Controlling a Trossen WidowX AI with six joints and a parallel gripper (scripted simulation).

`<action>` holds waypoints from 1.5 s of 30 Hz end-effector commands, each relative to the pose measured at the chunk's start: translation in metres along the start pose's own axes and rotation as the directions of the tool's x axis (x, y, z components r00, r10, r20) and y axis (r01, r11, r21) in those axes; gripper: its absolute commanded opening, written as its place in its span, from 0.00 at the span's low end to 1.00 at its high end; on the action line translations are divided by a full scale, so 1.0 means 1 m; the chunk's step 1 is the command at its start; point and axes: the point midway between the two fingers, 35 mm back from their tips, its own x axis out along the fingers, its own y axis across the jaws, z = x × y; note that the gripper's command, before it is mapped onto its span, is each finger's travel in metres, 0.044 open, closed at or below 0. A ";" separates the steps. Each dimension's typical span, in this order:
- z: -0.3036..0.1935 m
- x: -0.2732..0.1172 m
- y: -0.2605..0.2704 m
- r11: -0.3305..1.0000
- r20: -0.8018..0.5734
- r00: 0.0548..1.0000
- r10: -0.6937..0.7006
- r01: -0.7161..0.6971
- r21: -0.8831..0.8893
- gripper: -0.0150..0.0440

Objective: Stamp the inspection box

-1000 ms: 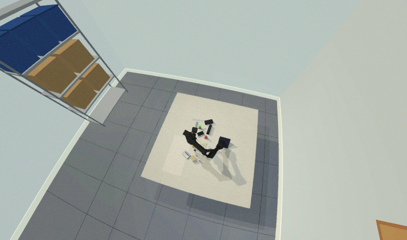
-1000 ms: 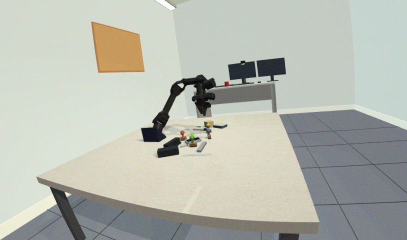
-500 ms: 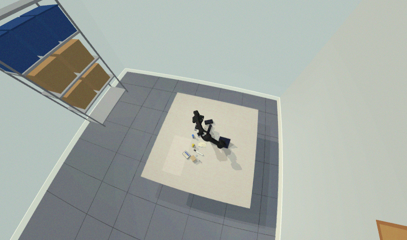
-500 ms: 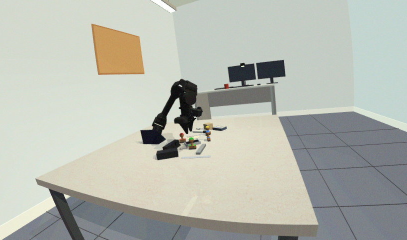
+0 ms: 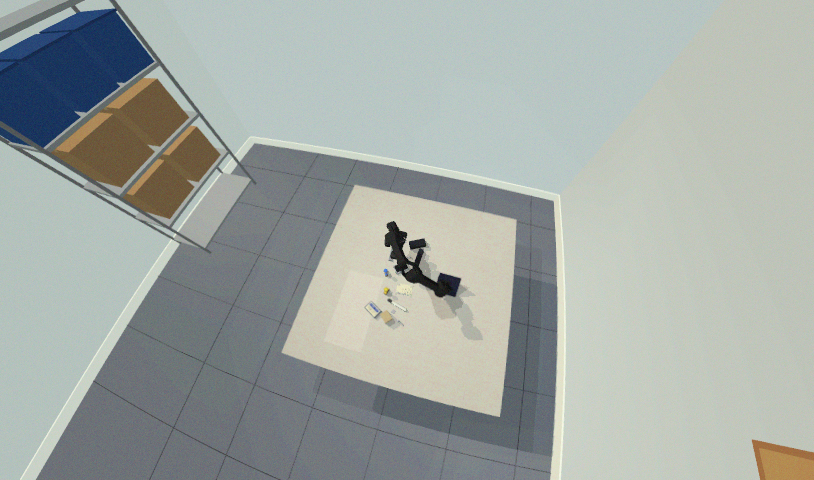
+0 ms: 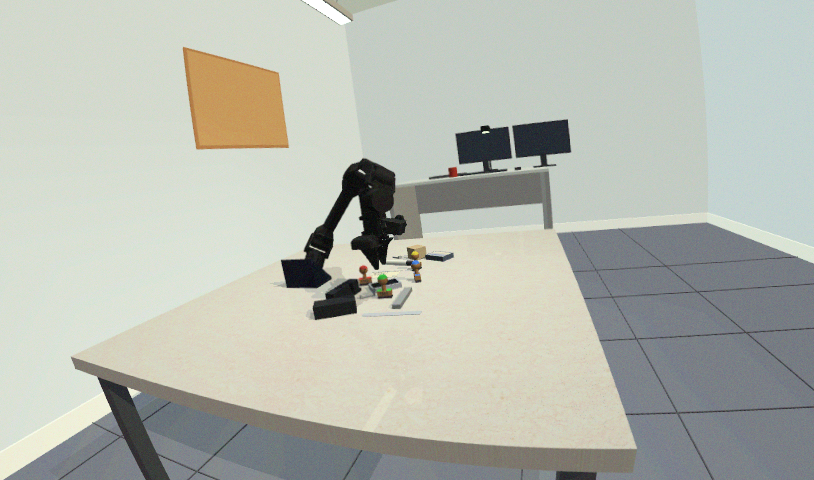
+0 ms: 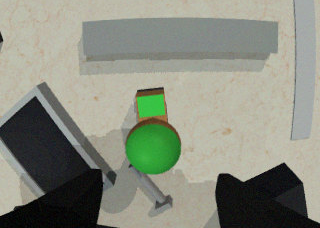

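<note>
On the bench (image 5: 435,368) (image 6: 459,368), the green-knobbed stamp (image 6: 384,286) (image 7: 153,148) is stood upright; its lettering cannot be read. In the wrist view it is framed ahead of the gripper (image 6: 379,262) (image 7: 160,178), a touch to the 11 o'clock side. Gripper: fingers parted about midway, nothing held. Around the stamp, same view: grey bar (image 6: 401,297) (image 7: 180,36) set at 12 to 1 o'clock, thin pale strip (image 6: 391,313) (image 7: 304,63) at 2, open pad tray (image 6: 397,286) (image 7: 20,106) near at 9, its dark pad exposed. From the arm base (image 5: 457,277) (image 6: 289,273), top view, the card (image 5: 404,289) (image 6: 386,274) is placed at 9 o'clock; marks too small to be read.
</note>
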 end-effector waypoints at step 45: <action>-0.001 0.066 0.003 1.000 -0.002 1.000 0.005 -0.005 -0.001 0.46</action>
